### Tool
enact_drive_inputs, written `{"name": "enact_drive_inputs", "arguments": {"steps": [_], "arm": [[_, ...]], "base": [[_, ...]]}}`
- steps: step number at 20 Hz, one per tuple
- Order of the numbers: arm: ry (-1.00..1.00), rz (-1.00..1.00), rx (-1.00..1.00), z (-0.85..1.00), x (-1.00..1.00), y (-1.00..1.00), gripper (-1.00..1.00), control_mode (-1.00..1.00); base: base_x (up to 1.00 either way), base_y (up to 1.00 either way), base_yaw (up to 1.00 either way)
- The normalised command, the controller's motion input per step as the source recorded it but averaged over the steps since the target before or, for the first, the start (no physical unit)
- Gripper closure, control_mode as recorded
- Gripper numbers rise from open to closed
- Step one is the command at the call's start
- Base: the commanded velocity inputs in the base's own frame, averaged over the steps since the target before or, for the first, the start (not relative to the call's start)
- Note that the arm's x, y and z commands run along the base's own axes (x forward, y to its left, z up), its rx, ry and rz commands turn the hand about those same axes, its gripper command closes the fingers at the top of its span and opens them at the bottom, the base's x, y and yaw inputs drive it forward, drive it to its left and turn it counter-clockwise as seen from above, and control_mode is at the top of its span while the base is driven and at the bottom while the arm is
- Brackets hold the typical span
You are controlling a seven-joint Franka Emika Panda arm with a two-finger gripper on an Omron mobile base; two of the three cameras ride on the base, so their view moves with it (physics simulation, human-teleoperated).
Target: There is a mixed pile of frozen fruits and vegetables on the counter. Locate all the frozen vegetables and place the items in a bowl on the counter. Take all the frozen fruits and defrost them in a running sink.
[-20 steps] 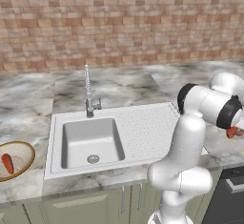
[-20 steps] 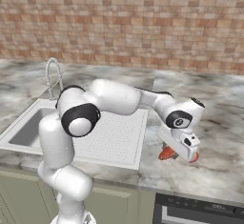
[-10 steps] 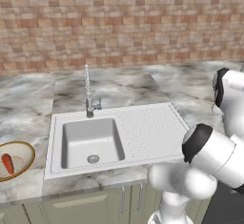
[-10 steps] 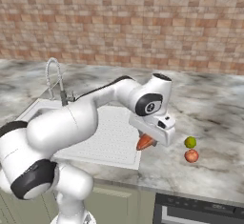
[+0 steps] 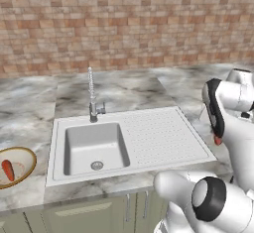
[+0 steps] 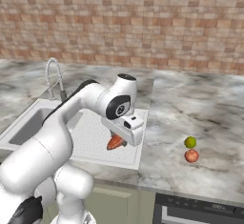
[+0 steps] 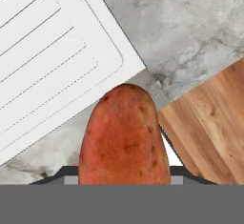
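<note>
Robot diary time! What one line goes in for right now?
gripper: shut on stubby orange-red vegetable | above: drainboard edge | bowl: holds carrot | counter: lime, red-orange ball

Light was even and bright, flat rendered look. Soft shadows lay inside the sink (image 5: 94,145) basin. No glare. Hand view was coarse, blocked by a plain grey band toward 6 o'clock.

1. A red-brown brick wall with pale mortar (image 5: 124,24) runs the full width behind the grey-and-white marbled stone worktop (image 6: 200,104).
2. Below the worktop's front edge sit pale green cabinet doors with slim metal handles (image 5: 99,212).
3. To the right of those doors, under the worktop, is a dark appliance front with a long handle (image 6: 200,208).
4. Beyond the worktop's edge in the hand view lies a warm brown wooden plank floor (image 7: 214,118).
5. Light is even and soft, with no hard shadows.
</note>
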Motion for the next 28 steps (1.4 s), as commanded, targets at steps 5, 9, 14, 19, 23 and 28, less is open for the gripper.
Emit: {"name": "enact_drive_inputs", "arguments": {"steps": [5, 9, 14, 19, 23, 28], "arm": [[0.01, 0.18, 0.04, 0.0, -0.15, 0.99, 1.0, -1.0], [0.1, 0.37, -0.02, -0.01, -0.02, 1.0, 1.0, -1.0], [0.11, 0.58, -0.06, -0.1, 0.0, 1.0, 1.0, -1.0], [-0.06, 0.41, 0.05, -0.2, 0.13, 0.98, 1.0, -1.0], [-0.48, 0.14, 0.16, -0.01, -0.3, 0.1, 1.0, -1.0], [-0.08, 0.09, 0.02, 0.01, 0.02, -0.01, 1.0, -1.0]], "base": [[0.0, 0.0, 0.0], [0.0, 0.0, 0.0], [0.0, 0.0, 0.0], [0.0, 0.0, 0.0], [0.0, 0.0, 0.0], [0.0, 0.0, 0.0]]}}
